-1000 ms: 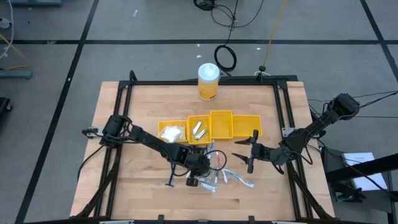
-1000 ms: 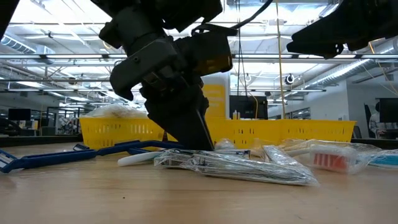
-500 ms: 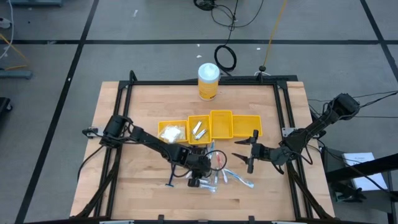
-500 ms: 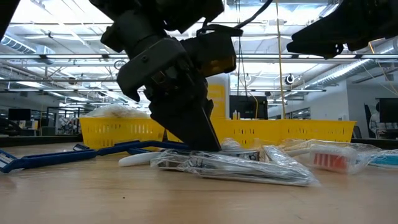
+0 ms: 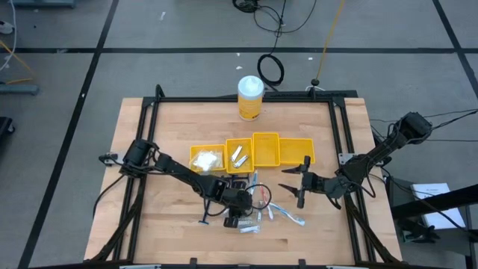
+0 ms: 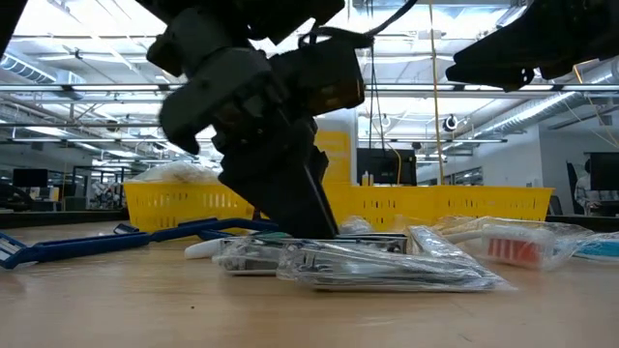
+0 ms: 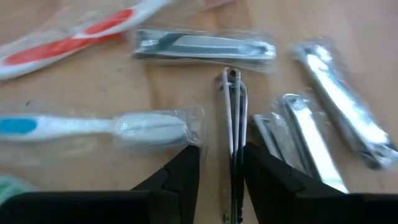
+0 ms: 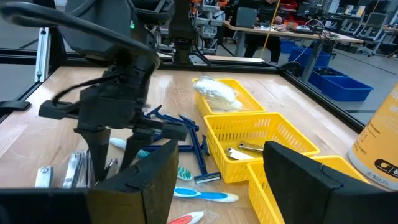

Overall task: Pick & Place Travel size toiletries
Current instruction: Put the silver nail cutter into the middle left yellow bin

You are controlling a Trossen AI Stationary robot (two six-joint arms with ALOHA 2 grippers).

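Left claw (image 5: pixel 237 217) is down in the loose pile of toiletries at about six o'clock on the bench (image 5: pixel 149 127), its two fingers a little apart and straddling a bagged metal nail clipper (image 7: pixel 233 118) that stands on edge between them; whether they have pinched it I cannot tell. Its arm reaches in low from nine o'clock, wrist bent so the fingers point nearly straight down. Some work looks done: in the row of yellow bins (image 5: pixel 254 153) at the bench's centre, the leftmost holds white puffy packets (image 5: pixel 207 158) and the next holds silvery clippers (image 5: pixel 239 155), while the two bins toward three o'clock look empty. Left to sort are the blue razors (image 8: pixel 193 140), the wrapped toothbrushes (image 7: pixel 93 124) and several more bagged clippers (image 7: pixel 202 46) lying around the claw. Right claw (image 5: pixel 300 181) waits at about four o'clock, raised off the bench, fingers spread and holding nothing, pointing toward the pile.
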